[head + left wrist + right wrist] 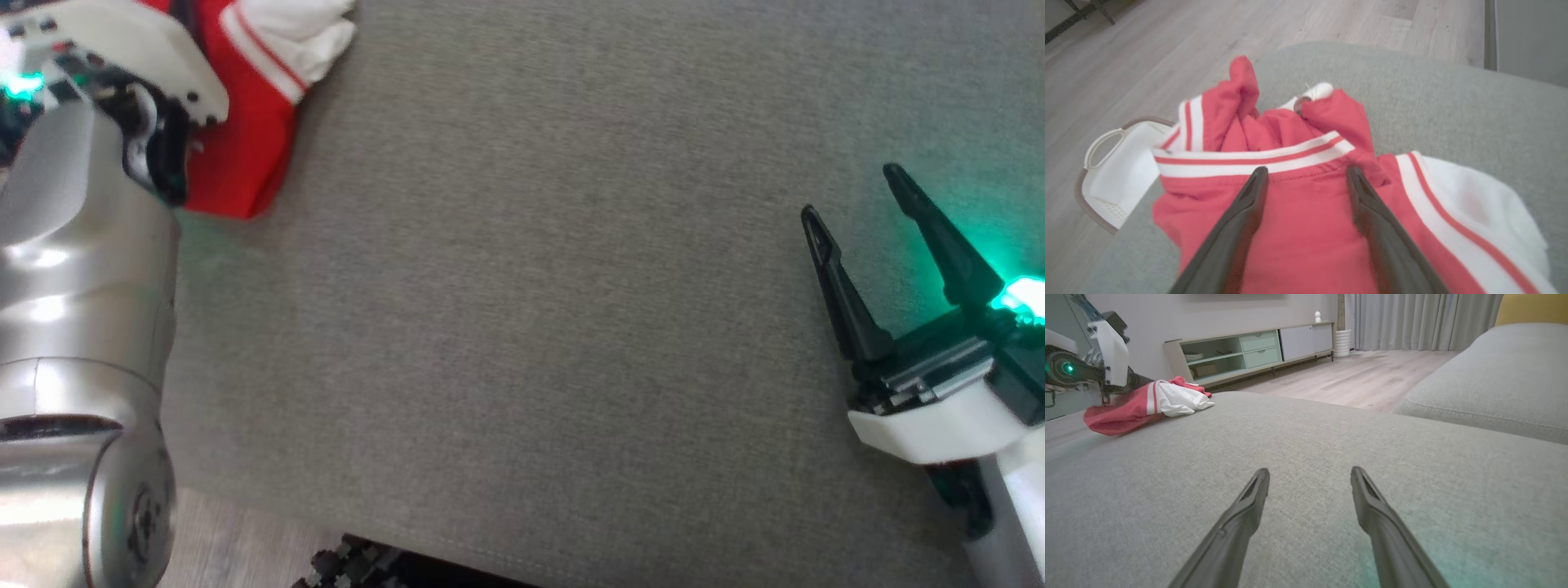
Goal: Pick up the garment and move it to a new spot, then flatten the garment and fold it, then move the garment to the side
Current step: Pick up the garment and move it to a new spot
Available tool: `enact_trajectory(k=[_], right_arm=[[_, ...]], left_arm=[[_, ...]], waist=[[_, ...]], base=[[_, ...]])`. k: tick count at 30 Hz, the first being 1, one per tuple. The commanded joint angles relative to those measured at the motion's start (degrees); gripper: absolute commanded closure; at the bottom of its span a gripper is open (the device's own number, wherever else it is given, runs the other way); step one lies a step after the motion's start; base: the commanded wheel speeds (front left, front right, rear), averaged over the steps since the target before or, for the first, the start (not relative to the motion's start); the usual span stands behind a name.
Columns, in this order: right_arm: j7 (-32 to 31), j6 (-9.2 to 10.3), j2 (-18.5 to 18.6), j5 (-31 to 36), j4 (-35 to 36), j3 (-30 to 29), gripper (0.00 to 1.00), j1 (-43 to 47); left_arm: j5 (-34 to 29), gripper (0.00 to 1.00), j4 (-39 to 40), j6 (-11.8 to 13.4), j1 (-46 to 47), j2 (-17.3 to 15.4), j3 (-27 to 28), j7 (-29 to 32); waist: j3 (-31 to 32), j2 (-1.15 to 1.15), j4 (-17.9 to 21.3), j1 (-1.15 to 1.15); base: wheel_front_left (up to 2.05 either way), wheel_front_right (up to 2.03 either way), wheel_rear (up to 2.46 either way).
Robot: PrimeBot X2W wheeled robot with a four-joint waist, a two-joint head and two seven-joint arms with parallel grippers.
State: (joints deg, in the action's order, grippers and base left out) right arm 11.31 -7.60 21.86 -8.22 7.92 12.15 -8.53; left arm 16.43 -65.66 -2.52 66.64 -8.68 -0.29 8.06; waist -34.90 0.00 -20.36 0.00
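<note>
**Left claw spread over the red garment, right claw free above bare sofa**

The left claw [1306,169] has its two dark fingers parted, with nothing pinched between them. Beneath and between the fingers lies the garment [1306,228], red cloth with white-and-red striped bands and a white part off to this claw's right. The fingertips sit just short of one striped band. I cannot tell whether they press the cloth. Past the tips the cloth is bunched into folds. The garment lies crumpled on the grey sofa [1453,114], near its edge. Beyond that edge, to the claw's left, a white basket [1122,171] with a handle shows on the wooden floor [1147,53].

The right claw [1309,469] is also released, its fingers wide apart and holding nothing, low over bare grey upholstery. A green glow falls on the fabric beside it. The garment is well apart from this claw, far ahead and to its left, with the left arm's white wrist housing [1106,351] right at it. Further ahead of the right claw, across the floor, a low sideboard [1249,347] stands against the wall, with pale curtains [1412,318] to its right. A second grey cushion [1486,379] rises to this claw's right.

From the head, the silver left arm [82,286] reaches up to the garment.
</note>
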Motion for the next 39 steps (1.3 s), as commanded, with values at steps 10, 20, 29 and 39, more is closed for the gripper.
enact_trajectory(k=[10,20,29,39], right_arm=[[-1.3,0.11,0.2,1.1,3.5,-0.1,0.00,-0.7],[2.7,0.11,-5.1,1.2,-2.3,0.2,0.00,-1.0],[3.7,0.11,-12.2,0.1,-7.6,0.3,0.00,2.1],[3.7,0.11,-16.1,-1.1,-10.7,0.4,0.00,5.9]], left_arm=[[-0.3,1.00,-3.8,-1.5,2.6,-5.8,-0.4,-4.1],[-3.5,1.00,-0.3,-1.4,5.0,-6.7,-3.9,-20.5],[-5.0,1.00,9.0,-2.9,2.3,-4.2,-7.2,-22.9],[-6.8,1.00,16.3,-4.0,-2.5,-1.1,-12.9,-21.1]], waist=[[-2.6,0.00,3.2,0.00],[6.4,0.00,8.5,0.00],[18.4,0.00,17.7,0.00],[28.1,0.00,25.2,0.00]], base=[[0.00,0.00,0.00],[0.00,0.00,0.00],[0.00,0.00,0.00],[0.00,0.00,0.00]])
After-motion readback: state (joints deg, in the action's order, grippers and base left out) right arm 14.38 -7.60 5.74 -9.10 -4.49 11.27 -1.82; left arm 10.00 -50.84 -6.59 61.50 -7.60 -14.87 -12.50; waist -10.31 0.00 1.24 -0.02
